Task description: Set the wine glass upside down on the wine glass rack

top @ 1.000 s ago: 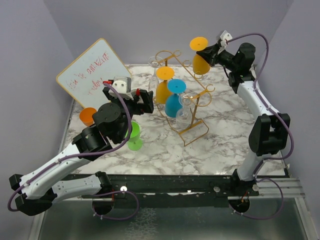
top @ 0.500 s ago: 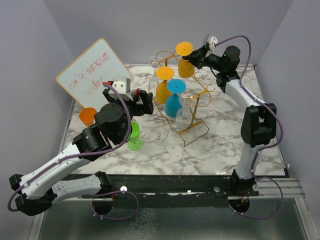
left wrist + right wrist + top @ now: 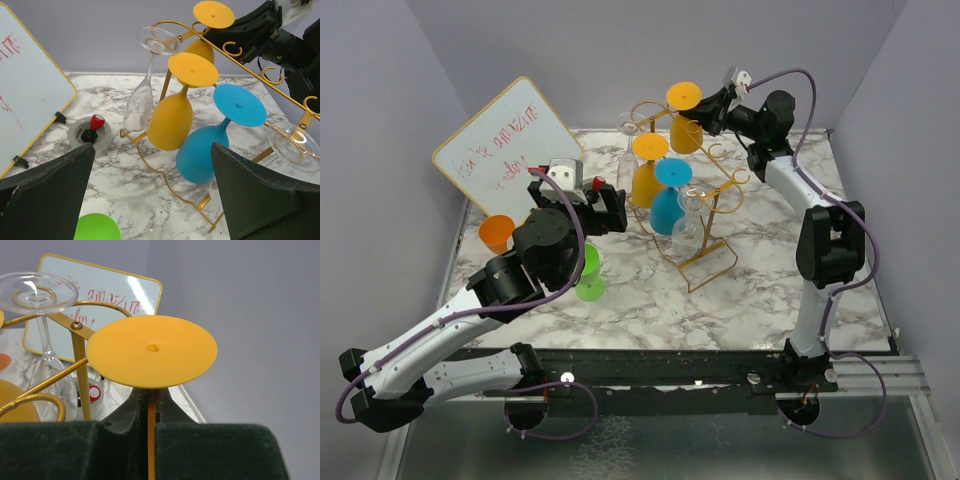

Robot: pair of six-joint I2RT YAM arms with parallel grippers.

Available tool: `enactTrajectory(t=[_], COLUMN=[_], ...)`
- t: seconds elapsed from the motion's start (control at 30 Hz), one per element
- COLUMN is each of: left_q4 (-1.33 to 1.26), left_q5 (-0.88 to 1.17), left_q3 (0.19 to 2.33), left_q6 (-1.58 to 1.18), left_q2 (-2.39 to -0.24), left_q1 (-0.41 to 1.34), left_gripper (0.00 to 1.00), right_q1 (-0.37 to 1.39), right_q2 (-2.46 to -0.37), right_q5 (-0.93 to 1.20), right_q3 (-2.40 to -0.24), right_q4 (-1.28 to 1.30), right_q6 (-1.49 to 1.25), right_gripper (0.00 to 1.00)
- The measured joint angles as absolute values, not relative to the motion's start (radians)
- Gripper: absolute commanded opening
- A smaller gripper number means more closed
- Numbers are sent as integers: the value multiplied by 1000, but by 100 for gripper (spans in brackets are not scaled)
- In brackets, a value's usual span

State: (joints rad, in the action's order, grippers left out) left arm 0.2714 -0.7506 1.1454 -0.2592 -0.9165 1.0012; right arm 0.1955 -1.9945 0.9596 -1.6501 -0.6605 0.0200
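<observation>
An orange wine glass [image 3: 684, 98] hangs upside down, foot uppermost, its stem pinched in my right gripper [image 3: 713, 108], which is shut on it. In the right wrist view the glass's round foot [image 3: 152, 350] sits just above the gripper [image 3: 148, 400]. The glass is at the back top arm of the gold wine glass rack [image 3: 720, 200], beside its scroll hooks [image 3: 232, 49]; I cannot tell if it touches the wire. My left gripper [image 3: 605, 205] stands open to the left of the rack, nothing between its fingers [image 3: 260, 195].
On the rack hang an orange glass [image 3: 648, 170], a blue one [image 3: 668, 205] and two clear ones [image 3: 628, 135] [image 3: 688, 228]. A green glass [image 3: 588, 272], an orange cup [image 3: 496, 232], a whiteboard [image 3: 505, 145] and a red-knobbed grey disc [image 3: 91, 135] stand to the left.
My right arm has carried the orange glass leftward from the back right up to the rack's top arm. The left arm has barely shifted and stays open.
</observation>
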Motion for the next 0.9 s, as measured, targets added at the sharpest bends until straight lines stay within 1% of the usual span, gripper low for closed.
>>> enactTrajectory(t=[0.4,0.57,0.7,0.83,0.9], left_q4=[279,280,280,281,281], left_q5=[-751,-751,-751,-751,-751], left_q3=[1135,1130,1129,1129,1127], left_q6=[-270,-270,-271,-274,-275], left_q2=[-904,-902,-900,-896,-892], left_q1=[1001,1001,1001,1001,1001], left_gripper=[99,99,99,99,99], right_q1=[223,227,227,227,227], right_q2=[-2025,-2026,-2026,-2026,-2025], right_q5=[990,994,993,992,982], right_q3=[-1680,-1680,-1673,-1644,-1639], right_q4=[-664,-664,-664,-662,-664], right_q6=[10,11,12,11,10], right_gripper=[1,2,11,24,32])
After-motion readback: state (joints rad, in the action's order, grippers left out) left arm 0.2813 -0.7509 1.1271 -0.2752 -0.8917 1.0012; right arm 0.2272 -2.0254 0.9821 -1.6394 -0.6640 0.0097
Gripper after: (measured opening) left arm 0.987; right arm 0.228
